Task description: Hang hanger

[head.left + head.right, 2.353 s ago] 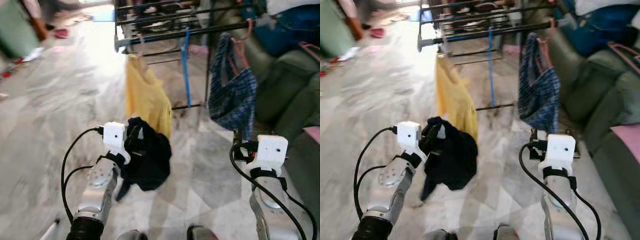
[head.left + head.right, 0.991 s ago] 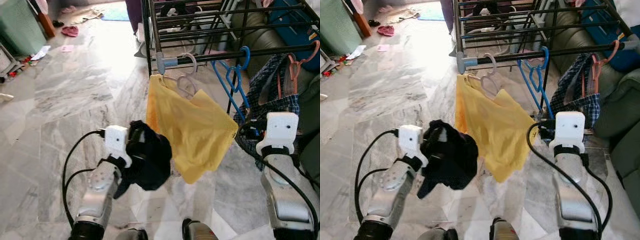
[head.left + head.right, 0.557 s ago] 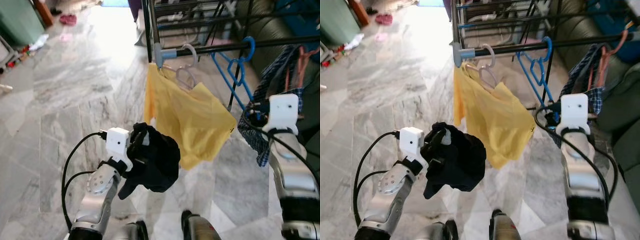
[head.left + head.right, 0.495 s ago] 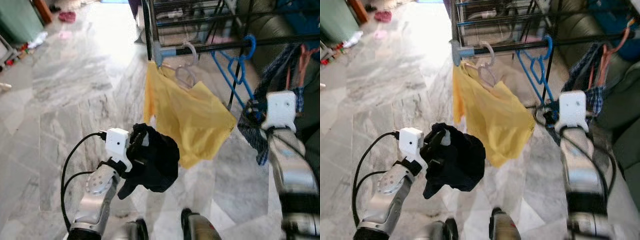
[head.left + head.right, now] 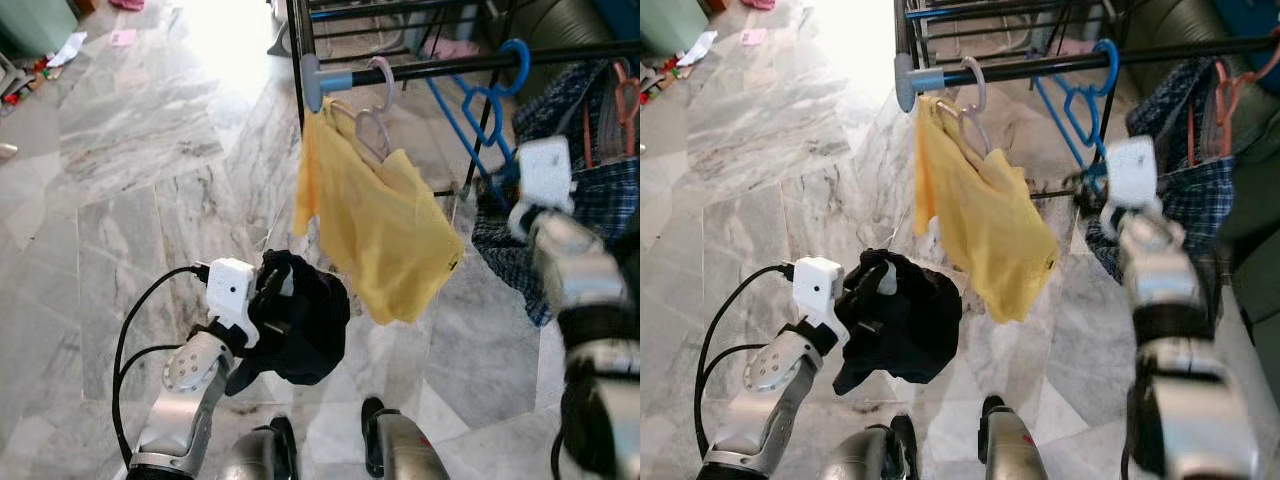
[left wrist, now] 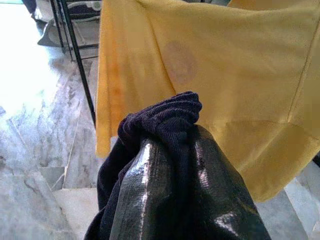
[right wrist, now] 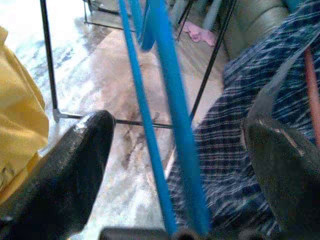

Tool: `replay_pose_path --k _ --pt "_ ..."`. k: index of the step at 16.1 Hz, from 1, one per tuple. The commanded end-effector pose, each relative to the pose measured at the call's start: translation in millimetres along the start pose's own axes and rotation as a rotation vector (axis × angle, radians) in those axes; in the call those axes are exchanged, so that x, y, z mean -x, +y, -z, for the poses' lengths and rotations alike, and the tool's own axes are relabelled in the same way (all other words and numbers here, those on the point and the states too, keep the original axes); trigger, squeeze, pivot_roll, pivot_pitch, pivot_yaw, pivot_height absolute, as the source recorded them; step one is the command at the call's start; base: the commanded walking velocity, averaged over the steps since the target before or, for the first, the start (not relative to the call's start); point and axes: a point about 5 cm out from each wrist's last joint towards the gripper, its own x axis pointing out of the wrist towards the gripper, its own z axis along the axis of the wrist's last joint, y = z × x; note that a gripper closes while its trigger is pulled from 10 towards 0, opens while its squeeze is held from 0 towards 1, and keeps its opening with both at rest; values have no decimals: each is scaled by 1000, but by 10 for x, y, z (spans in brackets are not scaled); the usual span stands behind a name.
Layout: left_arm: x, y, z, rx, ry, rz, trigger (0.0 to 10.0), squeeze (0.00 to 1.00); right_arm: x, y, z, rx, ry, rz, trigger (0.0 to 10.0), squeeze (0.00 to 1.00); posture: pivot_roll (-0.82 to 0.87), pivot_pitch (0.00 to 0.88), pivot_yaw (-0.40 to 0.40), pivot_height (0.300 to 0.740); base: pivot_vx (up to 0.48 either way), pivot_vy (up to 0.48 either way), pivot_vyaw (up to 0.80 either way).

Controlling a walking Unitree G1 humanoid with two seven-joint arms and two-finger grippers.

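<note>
At about 7 o'clock in the head view, a bunched dark navy knitted garment [image 5: 305,320] is pinched between the two black fingers of the left pincer [image 6: 172,165], above the grey marble floor [image 5: 120,220]. Toward 12 o'clock, a yellow cotton shirt [image 5: 385,235] is hung on a pale plastic hanger [image 5: 372,120] from the black metal rail of the drying rack [image 5: 430,68]. At 1 o'clock, a blue plastic hanger [image 5: 490,100] is hooked over the same rail. At 3 o'clock, the right pincer [image 7: 175,150] is spread wide around the blue hanger's arms, with a blue checked cloth [image 5: 610,200] just beside it.
</note>
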Motion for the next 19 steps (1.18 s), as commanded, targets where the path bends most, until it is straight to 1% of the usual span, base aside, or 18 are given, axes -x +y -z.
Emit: replay_pose_path --k 1,2,4,6,7,8,12,13,14,16,17,18,19 --pt "48 23 -17 -10 -1 -7 10000 0 -11 -2 45 25 25 -26 10000 0 -83 343 60 740 0 0 0" --pt "51 24 -13 -11 2 -11 10000 0 -41 -40 -41 44 7 -30 10000 0 -83 339 60 740 0 0 0" --pt "42 25 -16 -13 5 -16 10000 0 -80 -54 -121 57 -12 -48 10000 0 -82 333 59 740 0 0 0" --pt "35 29 -15 -16 7 -19 10000 0 -94 -41 -146 62 -18 -65 10000 0 -82 327 58 740 0 0 0" --pt "33 31 -15 -18 8 -21 10000 0 -101 -33 -164 65 -24 -74 2471 0 -82 327 58 740 0 0 0" --pt "34 32 -14 -20 9 -22 10000 0 -107 -10 -197 66 -36 -97 0 0 -82 327 58 740 0 0 0" --pt "44 42 1 -26 19 -28 10000 0 -104 14 -259 80 -59 -180 0 0 -77 325 57 740 0 0 0" --pt "45 44 1 -27 19 -30 10000 0 -102 6 -265 84 -62 -183 0 0 -77 325 57 740 0 0 0" --pt "43 43 4 -29 21 -31 10000 0 -98 -12 -269 84 -63 -184 471 0 -80 322 57 740 0 0 0" --pt "37 40 5 -30 22 -29 10000 0 -92 -24 -272 86 -63 -194 510 0 -82 322 58 740 0 0 0" --pt "33 39 5 -31 23 -28 10000 0 -91 -22 -274 86 -62 -200 745 0 -83 322 59 740 0 0 0" --pt "29 38 6 -33 25 -26 10000 0 -87 -27 -285 87 -63 -212 8000 0 -83 321 60 740 0 0 0" --pt "29 40 6 -34 25 -25 10000 0 -86 -33 -293 80 -65 -215 10000 0 -82 321 62 740 0 0 0"
